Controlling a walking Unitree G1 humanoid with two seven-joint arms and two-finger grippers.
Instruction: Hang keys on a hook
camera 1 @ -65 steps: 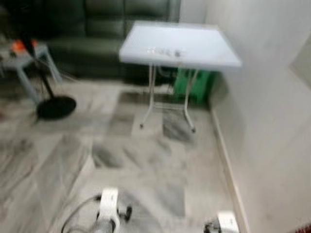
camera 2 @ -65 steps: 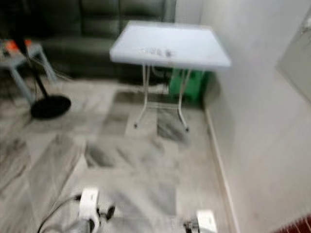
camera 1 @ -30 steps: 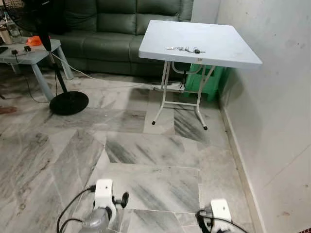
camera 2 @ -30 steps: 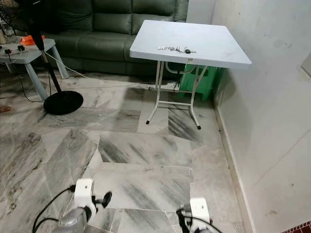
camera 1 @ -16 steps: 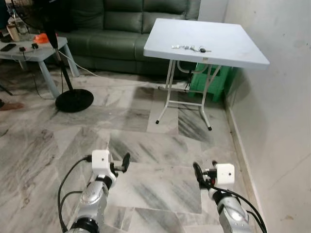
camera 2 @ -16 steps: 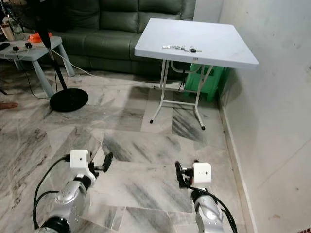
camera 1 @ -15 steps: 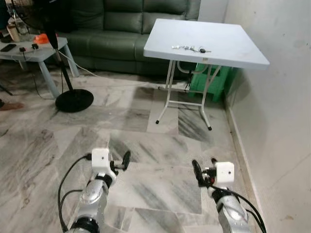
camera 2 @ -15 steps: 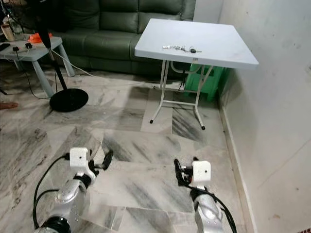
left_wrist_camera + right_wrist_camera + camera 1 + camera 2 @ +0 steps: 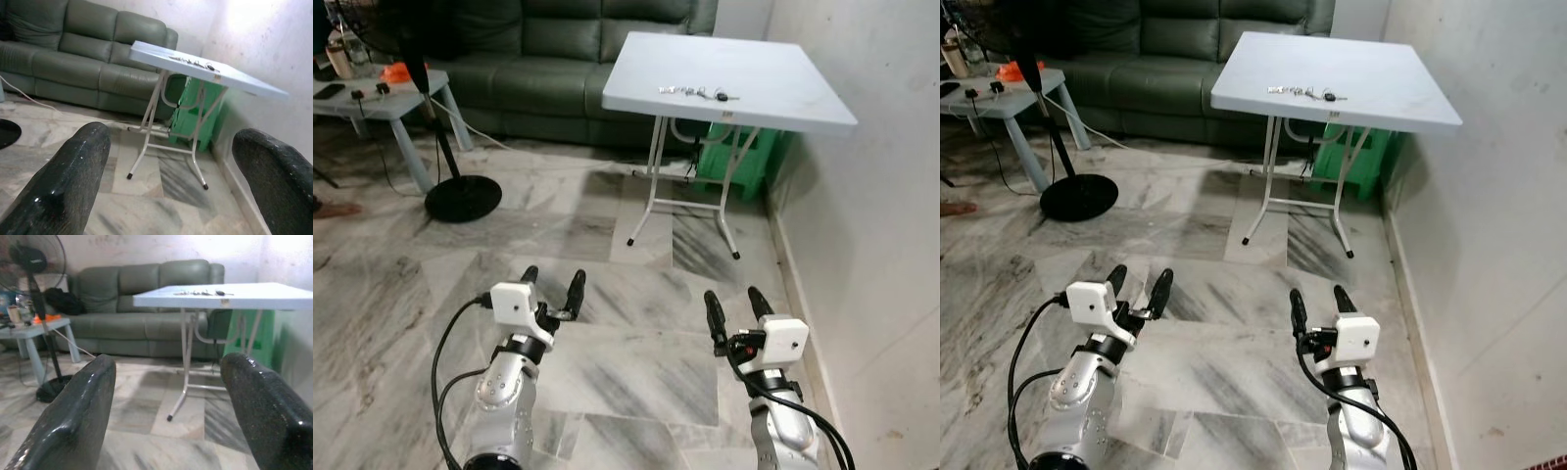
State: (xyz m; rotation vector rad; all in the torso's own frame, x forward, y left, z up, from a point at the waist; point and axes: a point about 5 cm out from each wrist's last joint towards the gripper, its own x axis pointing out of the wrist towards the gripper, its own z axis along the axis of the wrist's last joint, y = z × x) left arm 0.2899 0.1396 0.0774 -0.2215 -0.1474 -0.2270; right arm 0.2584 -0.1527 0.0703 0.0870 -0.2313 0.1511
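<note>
Approaching the keys (image 9: 697,94) on the folding table (image 9: 783,93), we are holding left gripper (image 9: 552,286) and right gripper (image 9: 735,306) spread (empty); next, closing in.

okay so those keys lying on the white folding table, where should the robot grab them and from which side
The keys lie flat, strung out in a line on the white folding table, dark fob at the end nearer the wall. Probably best to come straight down from above and pinch across the narrow middle of the bunch. Both the left gripper and right gripper are open, well short of the table.
</note>
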